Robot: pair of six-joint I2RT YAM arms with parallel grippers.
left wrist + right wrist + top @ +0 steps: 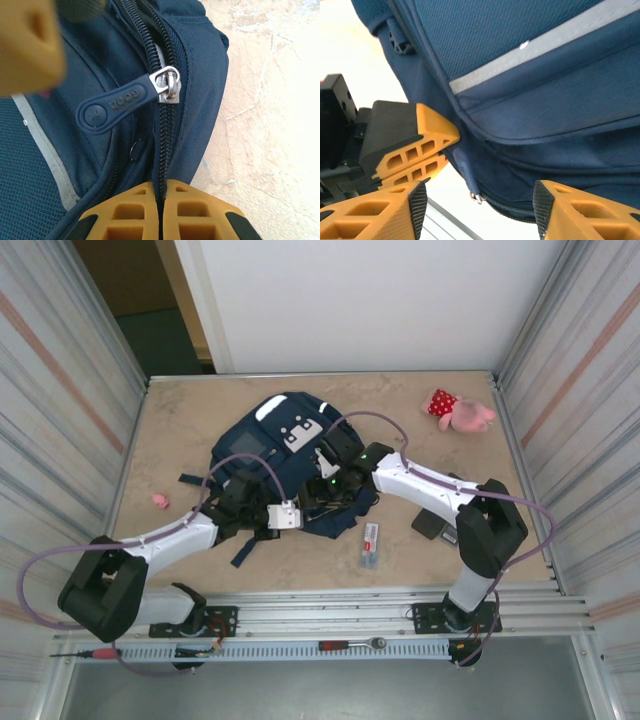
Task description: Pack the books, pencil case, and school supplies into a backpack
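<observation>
1. Top view: the large navy blue fabric backpack (285, 435) lies in the middle of the table (180, 420). The left arm (180, 535) and right arm (420, 480) cover its near part. The narrow white pack with red and blue marks (370, 543) and the small dark grey rectangle (430, 525) lie outside it.
2. Left wrist view: the left gripper (160, 212) is pressed together on the zipper line (167, 130). Whether it pinches cloth, I cannot tell. The backpack's inside is hidden.
3. Right wrist view: the right gripper (480, 207) stands spread, with the backpack's edge between its fingers.
</observation>
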